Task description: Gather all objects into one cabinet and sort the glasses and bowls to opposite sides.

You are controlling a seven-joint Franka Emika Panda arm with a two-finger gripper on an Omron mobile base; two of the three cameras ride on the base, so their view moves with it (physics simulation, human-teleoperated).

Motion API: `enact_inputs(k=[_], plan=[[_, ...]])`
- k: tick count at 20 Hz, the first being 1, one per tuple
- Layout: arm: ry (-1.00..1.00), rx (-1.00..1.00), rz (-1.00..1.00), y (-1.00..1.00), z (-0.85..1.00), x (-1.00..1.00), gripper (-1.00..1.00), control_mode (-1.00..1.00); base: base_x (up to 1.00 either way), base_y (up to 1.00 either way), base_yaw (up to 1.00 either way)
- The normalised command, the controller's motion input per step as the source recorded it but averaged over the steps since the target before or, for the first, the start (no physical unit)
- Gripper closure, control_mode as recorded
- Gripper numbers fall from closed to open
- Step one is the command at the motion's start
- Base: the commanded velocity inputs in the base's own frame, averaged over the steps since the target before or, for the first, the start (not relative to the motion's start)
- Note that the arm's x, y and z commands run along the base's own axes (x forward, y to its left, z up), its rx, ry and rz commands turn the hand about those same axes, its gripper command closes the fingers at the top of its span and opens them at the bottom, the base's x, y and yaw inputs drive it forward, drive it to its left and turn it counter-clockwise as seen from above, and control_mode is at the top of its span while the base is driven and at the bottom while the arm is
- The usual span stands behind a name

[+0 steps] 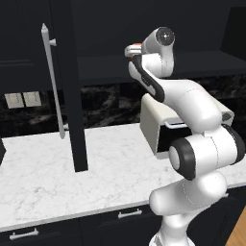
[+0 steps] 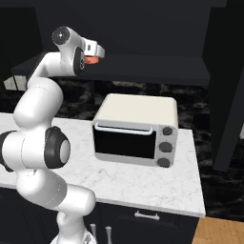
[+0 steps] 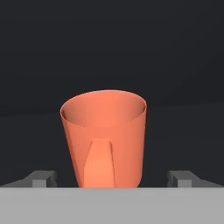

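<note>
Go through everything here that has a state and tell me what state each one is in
End effector: open, fingertips wide on either side of the cup, not closed on it.
Salmon-orange cup: upright, empty, handle facing the camera, standing on the dark shelf.
Cabinet door: swung open, edge-on in the left base view.
Toaster oven: door shut, sitting on the marble counter.
Lower drawers: shut.
</note>
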Motion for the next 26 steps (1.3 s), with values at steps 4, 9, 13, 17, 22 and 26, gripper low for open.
enact_inputs(k=[4,9,13,17,22,26], plan=[[0.00,0.00,0.00,0.00,-0.07,0.09,-1.00,-1.00,0.00,0.00,0.00],[0.00,0.00,0.00,0.00,-0.02,0.09,1.00,-1.00,0.00,0.00,0.00],[0.00,0.00,0.00,0.00,0.00,0.05,1.00,-1.00,0.00,0.00,0.00],[0.00,0.00,0.00,0.00,-0.02,0.11,1.00,-1.00,0.00,0.00,0.00],[0.00,0.00,0.00,0.00,0.00,0.00,1.00,-1.00,0.00,0.00,0.00],[0.00,0.00,0.00,-0.05,0.01,-0.47,1.00,-1.00,0.00,0.00,0.00]])
